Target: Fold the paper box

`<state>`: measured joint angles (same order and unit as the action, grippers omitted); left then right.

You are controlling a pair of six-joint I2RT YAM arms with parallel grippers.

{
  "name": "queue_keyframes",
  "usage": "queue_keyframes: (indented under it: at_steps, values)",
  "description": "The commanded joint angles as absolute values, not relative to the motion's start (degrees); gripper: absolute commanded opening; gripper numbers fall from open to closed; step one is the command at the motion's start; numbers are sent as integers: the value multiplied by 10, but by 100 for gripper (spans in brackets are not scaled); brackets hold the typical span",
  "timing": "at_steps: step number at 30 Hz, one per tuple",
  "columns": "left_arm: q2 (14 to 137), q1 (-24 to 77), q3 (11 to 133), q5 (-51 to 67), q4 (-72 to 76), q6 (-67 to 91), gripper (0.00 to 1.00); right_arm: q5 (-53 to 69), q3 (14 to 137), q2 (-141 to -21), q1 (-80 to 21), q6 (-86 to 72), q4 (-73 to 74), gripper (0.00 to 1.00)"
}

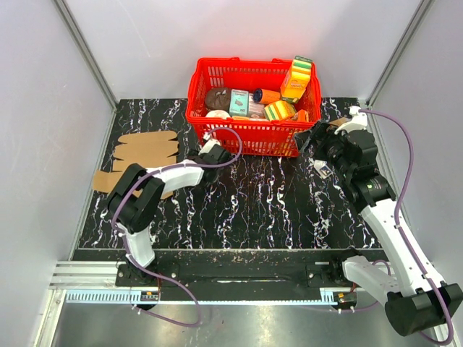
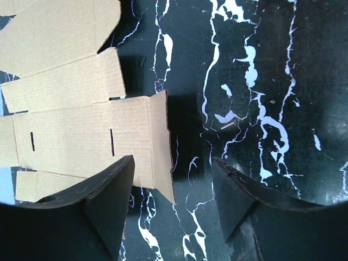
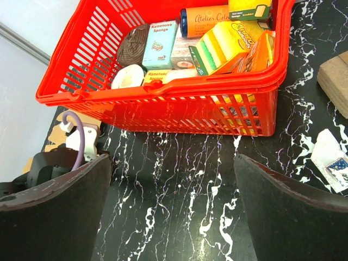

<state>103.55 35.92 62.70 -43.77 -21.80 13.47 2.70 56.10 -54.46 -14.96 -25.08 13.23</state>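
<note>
Surface: black marble-look table (image 1: 275,210) w/ white veins, pale grey walls (image 1: 43,108) on three sides. Red basket (image 1: 197,94) at far centre, packed: sponge packs (image 1: 296,76), orange bottle (image 1: 268,95), teal box (image 1: 239,102). Paper box (image 1: 145,153) lies flat, unfolded, at table's left edge. My L pincer (image 2: 173,163) spread wide just beside its flap, holding nothing. My R pincer (image 3: 171,163) also spread, empty, facing basket front.

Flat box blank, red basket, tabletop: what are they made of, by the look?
Box blank: brown corrugated cardboard, matte; fine ribbing and die-cut slots show. Basket: red molded plastic, slightly glossy, slotted walls. Tabletop: black with white veins, marble-look; stone or laminate, can't tell.
</note>
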Motion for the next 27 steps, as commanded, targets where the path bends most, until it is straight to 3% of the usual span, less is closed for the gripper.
queue_keyframes:
  at_steps: [1, 11, 19, 27]
  values:
    - [1067, 359, 669, -476, -255, 130, 63, 35, 560, -532, -151, -236, 127, 99]
    - [1099, 343, 683, -489, -288, 129, 49, 38, 558, -538, -151, -234, 122, 100]
    - [1120, 338, 689, -513, -299, 121, 48, 41, 555, -537, -151, -236, 121, 99]
    - [1130, 337, 693, -522, -298, 110, 30, 38, 549, -532, -151, -237, 120, 99]
